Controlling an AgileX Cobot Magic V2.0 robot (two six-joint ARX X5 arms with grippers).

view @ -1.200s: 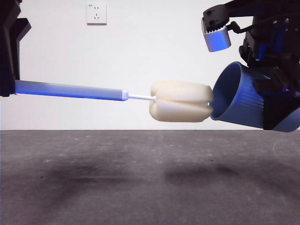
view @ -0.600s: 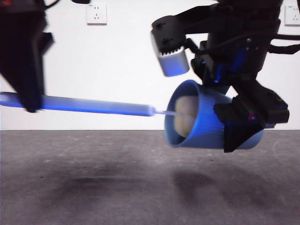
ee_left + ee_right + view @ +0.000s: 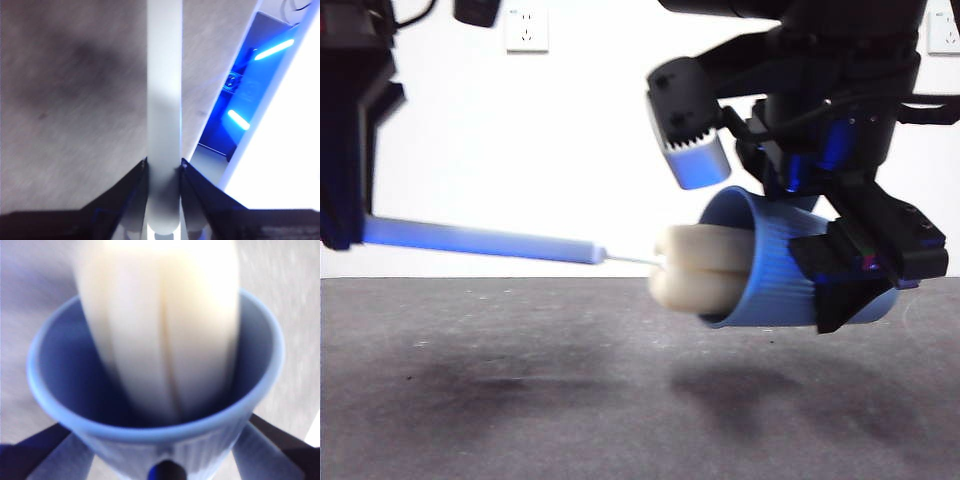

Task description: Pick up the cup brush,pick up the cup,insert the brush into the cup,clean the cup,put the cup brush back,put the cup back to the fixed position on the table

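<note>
The cup brush (image 3: 480,241) is held by its grey handle between the closed jaws of the left gripper (image 3: 164,172), and it is kept nearly level above the bench (image 3: 520,400). The cup (image 3: 770,265) is clamped on its ribbed wall by the right gripper (image 3: 162,460), tipped on its side in the air with its mouth turned toward the brush. Half a second ago the sponge head (image 3: 700,265) was sunk deep inside the cup; now it is drawn partly out, so that much of it is seen past the rim, while the rest is still lodged within, as the right wrist view confirms. A second ago it was only at the mouth. An in-and-out scrubbing stroke is thereby indicated, so the cleaning step is judged to be under way. Neither object has yet been returned to the bench.
</note>
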